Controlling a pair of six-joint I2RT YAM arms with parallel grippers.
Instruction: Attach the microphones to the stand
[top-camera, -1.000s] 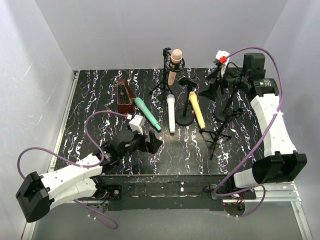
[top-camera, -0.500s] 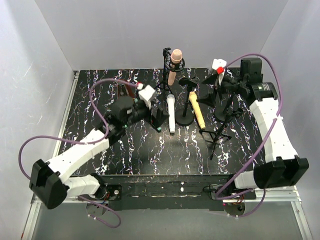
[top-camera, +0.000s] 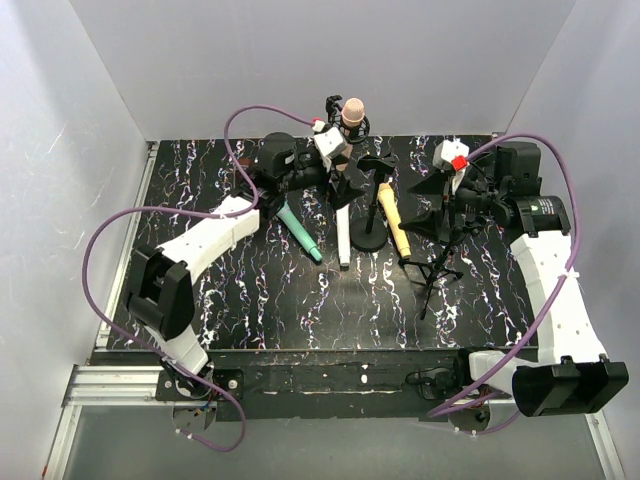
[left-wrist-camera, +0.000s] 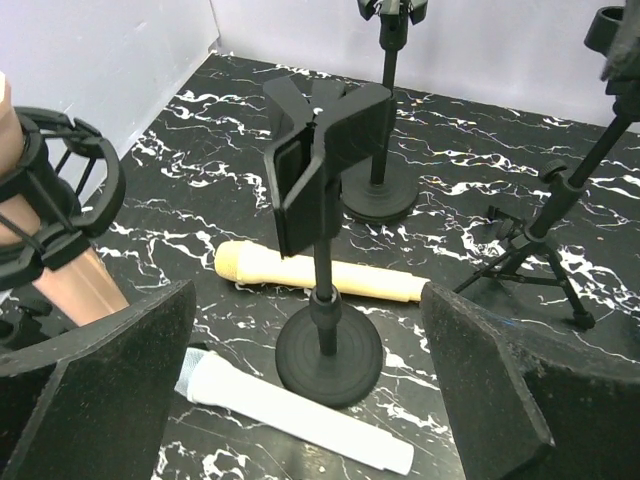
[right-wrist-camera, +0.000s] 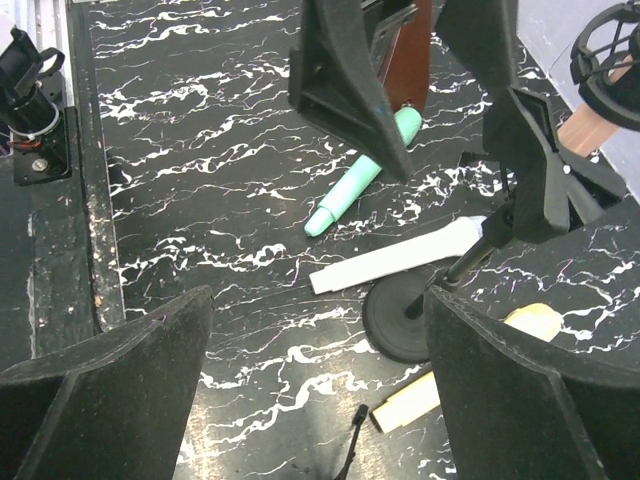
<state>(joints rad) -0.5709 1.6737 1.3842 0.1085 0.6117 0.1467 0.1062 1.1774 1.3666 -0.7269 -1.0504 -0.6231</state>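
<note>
Your left fingers (left-wrist-camera: 100, 390), up from the near edge of the desk (top-camera: 260, 290), now hang wide open and empty over the white microphone (left-wrist-camera: 290, 410) lying beside the round stand (left-wrist-camera: 322, 180), so a grab looks next, while your right fingers (right-wrist-camera: 100, 400) wait open too.

A robotics lab test cell: plain white panel walls (top-camera: 300, 60) at nine, twelve and three o'clock enclose a black, white-veined marble-look tabletop (top-camera: 250, 290). Bare aluminium frame rails (top-camera: 95, 380) sit at six o'clock, under looping purple cables (top-camera: 262, 108).
</note>
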